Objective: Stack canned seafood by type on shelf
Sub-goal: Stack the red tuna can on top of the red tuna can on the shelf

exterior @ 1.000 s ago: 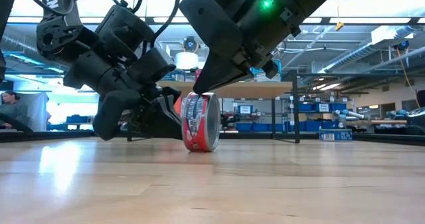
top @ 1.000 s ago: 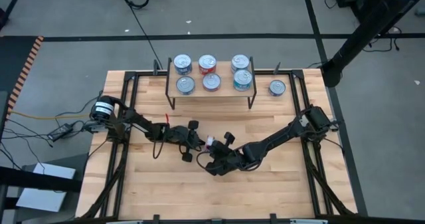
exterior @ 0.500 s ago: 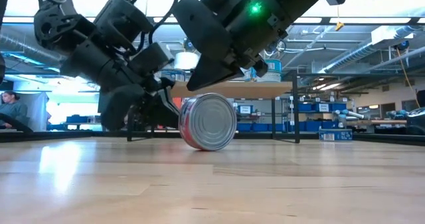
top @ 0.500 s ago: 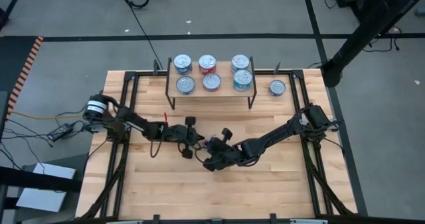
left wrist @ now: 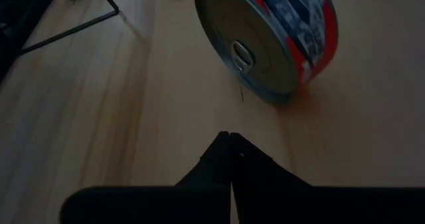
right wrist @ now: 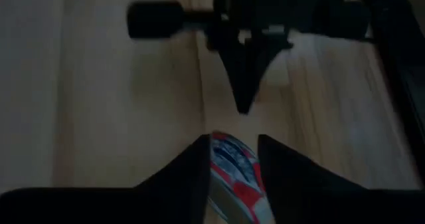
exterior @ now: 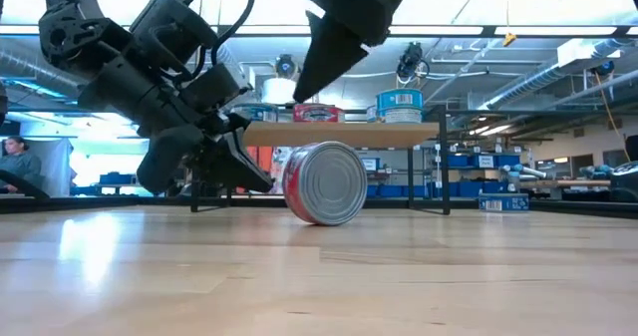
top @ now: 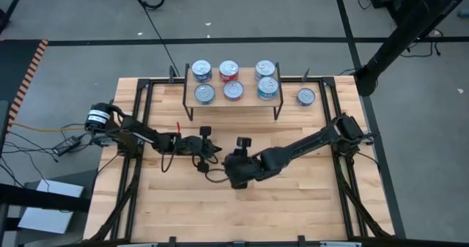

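Note:
A red-labelled tin of canned seafood (exterior: pixel 324 183) stands tilted on its edge on the table, one silver face toward the near edge; it also shows in the left wrist view (left wrist: pixel 269 38). My right gripper (right wrist: pixel 232 154) hangs open above it, fingers clear of it on either side, and hides it in the high view. My left gripper (left wrist: pixel 230 139) is shut just left of the tin (exterior: pixel 254 176), not touching it. The shelf (top: pixel 233 104) at the far side carries several tins on its wood top.
One more tin (top: pixel 305 96) stands on the table right of the shelf. Black frame rails (top: pixel 139 115) run along the table's left and right sides. Bare wood lies between the arms and the near edge.
My right gripper has opened and risen, rolling as it went. The tin, which stood edge-on on its side wall, has swung round on the table and now shows a flat silver face to the near edge. My left gripper has drawn back slightly leftward.

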Tool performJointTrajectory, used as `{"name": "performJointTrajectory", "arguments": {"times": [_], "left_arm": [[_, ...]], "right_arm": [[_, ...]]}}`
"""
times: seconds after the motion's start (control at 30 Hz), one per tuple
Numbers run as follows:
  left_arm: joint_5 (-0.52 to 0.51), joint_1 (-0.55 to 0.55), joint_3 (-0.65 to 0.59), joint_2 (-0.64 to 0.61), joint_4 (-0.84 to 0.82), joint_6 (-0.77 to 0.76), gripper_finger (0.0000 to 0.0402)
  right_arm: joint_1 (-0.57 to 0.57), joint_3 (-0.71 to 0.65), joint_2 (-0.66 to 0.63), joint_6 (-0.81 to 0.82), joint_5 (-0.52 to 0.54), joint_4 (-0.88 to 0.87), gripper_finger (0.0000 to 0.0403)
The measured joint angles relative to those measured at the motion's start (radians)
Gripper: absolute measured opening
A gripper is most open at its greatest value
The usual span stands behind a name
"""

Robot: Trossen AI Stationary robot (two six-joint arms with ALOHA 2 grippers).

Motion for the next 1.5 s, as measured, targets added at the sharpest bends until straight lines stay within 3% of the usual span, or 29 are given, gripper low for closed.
{"name": "performJointTrajectory", "arguments": {"times": [0.2,0.4,0.53,0.83,1.33,1.5], "left_arm": [[0.0,0.0,0.0,0.0,0.0,0.0,0.0004],[0.0,0.0,0.0,0.0,-0.002,-0.001,0.0005],[0.0,0.0,0.0,0.001,-0.008,-0.002,0.0006],[0.001,0.0,0.0,0.001,-0.016,-0.002,0.0006],[0.002,0.0,0.001,0.001,-0.019,-0.001,0.0007],[0.002,0.0,0.001,0.001,-0.019,-0.001,0.0007]], "right_arm": [[-0.048,0.032,0.001,-0.106,-0.107,-0.117,0.021],[-0.086,0.032,0.009,-0.223,-0.114,-0.126,0.028],[-0.102,0.032,0.009,-0.295,-0.129,-0.14,0.0305],[-0.146,-0.032,0.009,-0.322,-0.226,-0.111,0.0294],[-0.161,-0.051,0.01,-0.293,-0.247,-0.123,0.0221],[-0.164,-0.051,0.01,-0.299,-0.245,-0.139,0.0219]]}}
